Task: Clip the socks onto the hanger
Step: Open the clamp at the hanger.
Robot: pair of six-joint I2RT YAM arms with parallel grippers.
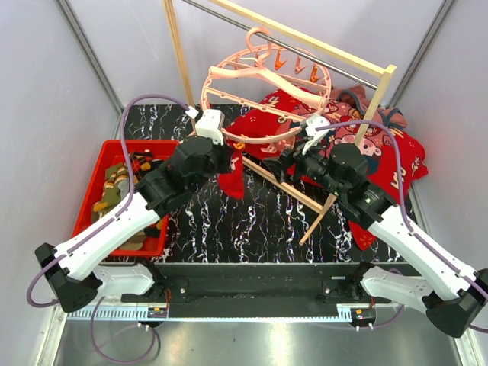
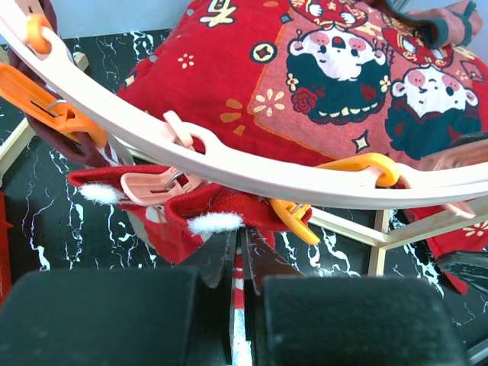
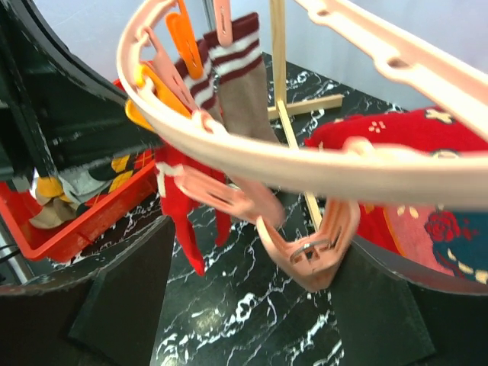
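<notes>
Left claw [image 2: 238,253] pinches red sock [image 2: 169,229]; right claw [image 3: 255,255] wide.

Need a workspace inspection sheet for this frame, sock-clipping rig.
Surface: black marbled table.
Job's things: hanger hangs on wooden rack; striped socks clipped on; red sock under the ring, cannot tell if clipped; spare socks in red bin.
Clutter: red cartoon cloth, right rear.
Grippers: left gripper shut on red sock; right gripper open around pink clip.
Cables: purple cables loop along both arms.
Surroundings: grey walls; nothing else seen.
</notes>
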